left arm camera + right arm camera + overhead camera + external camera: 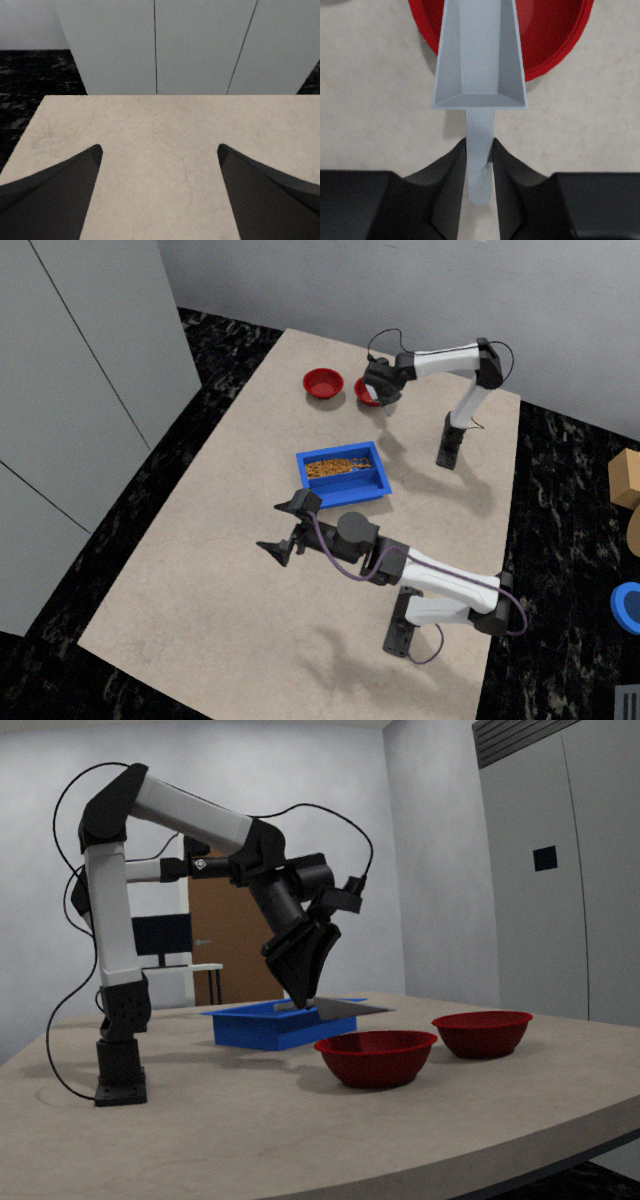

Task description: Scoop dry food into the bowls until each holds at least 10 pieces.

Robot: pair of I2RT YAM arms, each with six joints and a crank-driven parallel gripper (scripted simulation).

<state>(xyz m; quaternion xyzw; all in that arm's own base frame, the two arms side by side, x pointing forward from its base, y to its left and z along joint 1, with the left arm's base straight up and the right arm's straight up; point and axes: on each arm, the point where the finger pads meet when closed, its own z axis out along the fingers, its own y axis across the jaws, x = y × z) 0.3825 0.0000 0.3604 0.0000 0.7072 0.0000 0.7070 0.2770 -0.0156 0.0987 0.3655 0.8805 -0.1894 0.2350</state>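
Observation:
My right gripper is shut on the handle of the grey scoop. The scoop's pan looks empty and hangs above one red bowl, whose inside is partly hidden; no food shows in its visible part. The other red bowl stands upright beside it, with no food visible inside. The blue box lies flat, with brown food in its back compartment. My left gripper is open and empty.
The left arm reaches over the table, its gripper near the box's front corner. The right arm's base stands right of the bowls in the top view. The table edge and a wall lie behind the bowls there.

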